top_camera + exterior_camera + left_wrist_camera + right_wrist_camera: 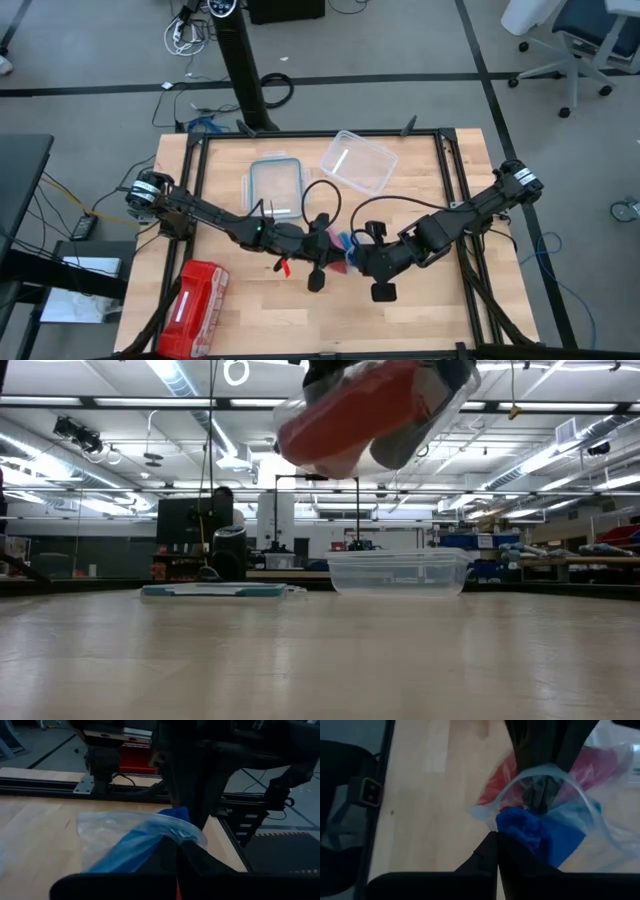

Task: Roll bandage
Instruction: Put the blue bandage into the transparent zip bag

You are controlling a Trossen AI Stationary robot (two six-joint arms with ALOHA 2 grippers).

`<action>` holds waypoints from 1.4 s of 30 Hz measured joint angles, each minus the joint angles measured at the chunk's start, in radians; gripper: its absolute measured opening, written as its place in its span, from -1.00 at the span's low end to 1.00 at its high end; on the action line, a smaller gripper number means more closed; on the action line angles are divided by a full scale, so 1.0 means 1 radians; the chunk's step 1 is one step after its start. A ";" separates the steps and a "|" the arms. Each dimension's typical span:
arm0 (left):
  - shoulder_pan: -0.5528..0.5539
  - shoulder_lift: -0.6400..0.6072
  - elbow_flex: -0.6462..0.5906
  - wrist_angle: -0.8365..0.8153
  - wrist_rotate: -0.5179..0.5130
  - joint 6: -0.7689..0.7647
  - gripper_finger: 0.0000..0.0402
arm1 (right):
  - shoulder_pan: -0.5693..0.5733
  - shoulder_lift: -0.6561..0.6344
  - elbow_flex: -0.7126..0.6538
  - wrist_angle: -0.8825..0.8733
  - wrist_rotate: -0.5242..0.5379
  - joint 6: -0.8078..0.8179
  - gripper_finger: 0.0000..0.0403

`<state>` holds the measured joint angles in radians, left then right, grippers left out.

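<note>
- Wooden table (240,310), grippers meeting mid-air above its centre.
- The bandage (535,832) bunches in a clear bag (600,827), just ahead of the right gripper (496,837) (fingers pinched together on it).
- Left gripper (178,845), opposite, pinches the bag's rim.

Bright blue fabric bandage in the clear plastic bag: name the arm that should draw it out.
Right, probably. The right gripper touches the bright blue fabric bandage at the mouth of the clear plastic bag; the left gripper pinches its rim.
</note>
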<state>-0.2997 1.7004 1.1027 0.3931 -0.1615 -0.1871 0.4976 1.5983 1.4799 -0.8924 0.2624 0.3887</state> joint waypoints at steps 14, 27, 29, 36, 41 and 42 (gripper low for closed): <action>-0.010 0.000 0.001 -0.045 0.000 -0.004 -1.00 | 0.076 -0.048 0.102 -0.195 0.029 0.164 -0.89; -0.011 0.000 0.001 -0.047 -0.005 -0.006 -1.00 | 0.112 -0.047 0.072 -0.210 0.094 0.221 -0.86; -0.011 0.000 0.001 -0.046 -0.005 -0.003 -1.00 | 0.116 -0.048 0.060 -0.208 0.093 0.229 -0.86; -0.011 0.000 0.001 -0.046 -0.006 -0.006 -1.00 | 0.124 -0.047 0.001 -0.168 0.155 0.245 -0.86; -0.011 0.000 0.001 -0.047 -0.006 -0.004 -1.00 | 0.124 -0.047 -0.020 -0.142 0.156 0.241 -0.84; -0.011 0.000 0.001 -0.047 -0.007 -0.006 -1.00 | 0.124 -0.047 -0.020 -0.141 0.163 0.240 -0.84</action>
<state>-0.3103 1.7004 1.1038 0.3462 -0.1684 -0.1931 0.6216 1.5509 1.4601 -1.0333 0.4257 0.6290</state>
